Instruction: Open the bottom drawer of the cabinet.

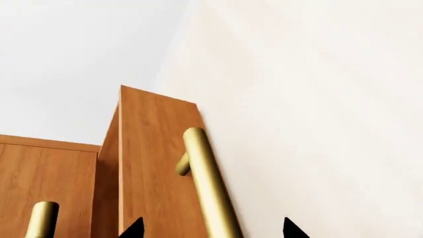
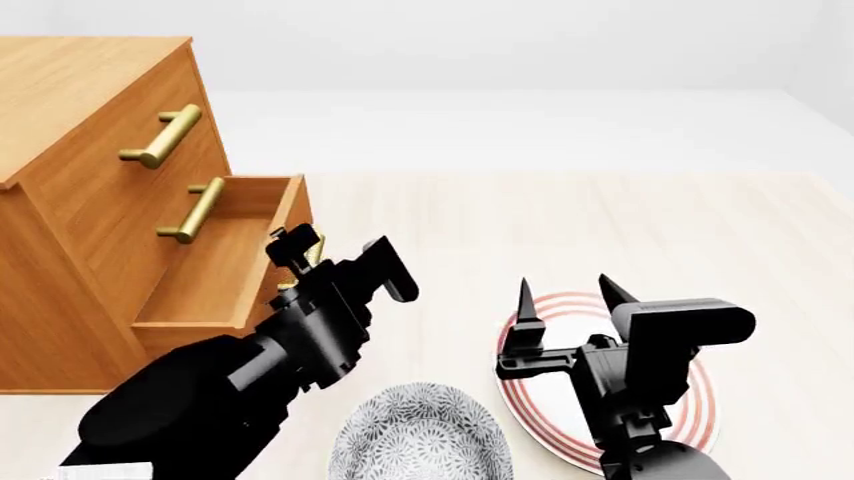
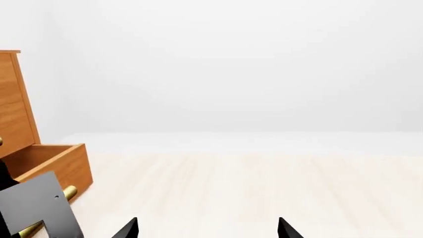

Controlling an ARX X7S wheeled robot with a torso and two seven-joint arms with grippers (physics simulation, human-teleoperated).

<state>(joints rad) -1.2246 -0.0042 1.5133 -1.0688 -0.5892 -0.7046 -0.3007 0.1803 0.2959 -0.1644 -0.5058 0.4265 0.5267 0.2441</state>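
The left gripper point(image 1: 211, 229) stands with its jaws spread to either side of the brass bar handle point(image 1: 208, 186) of the bottom drawer point(image 2: 214, 270), not visibly clamping it. That drawer is pulled well out of the cabinet point(image 2: 80, 130) at about ten o'clock in the head view. The right gripper point(image 2: 567, 305) hovers open and empty over the striped plate point(image 2: 694, 415) at five o'clock, beside the patterned bowl point(image 2: 420, 435). With nothing pinched, a further pull could let the bar slide out, or an off-line tug could skew the drawer.
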